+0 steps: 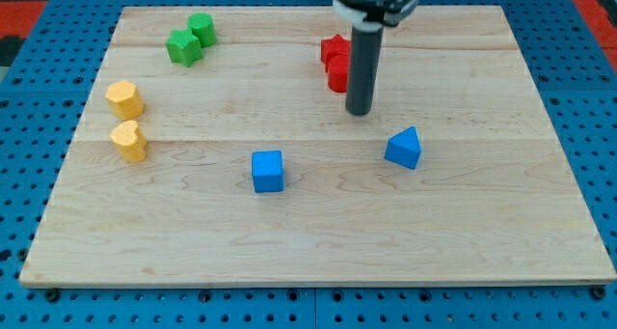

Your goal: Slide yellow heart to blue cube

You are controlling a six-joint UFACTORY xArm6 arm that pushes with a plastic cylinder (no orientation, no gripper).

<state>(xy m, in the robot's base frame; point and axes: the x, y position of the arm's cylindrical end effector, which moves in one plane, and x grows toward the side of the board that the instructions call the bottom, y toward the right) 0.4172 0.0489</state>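
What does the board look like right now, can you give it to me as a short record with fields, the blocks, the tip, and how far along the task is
tip: my tip sits just right of the red blocks, touching no block that I can see
yellow heart: yellow heart near the view's left edge, below the other yellow block
blue cube: blue cube at centre, right of the heart
other blue: blue wedge-like block right of the cube
green: two green blocks at top left
task state: heart and cube apart, slide not yet done
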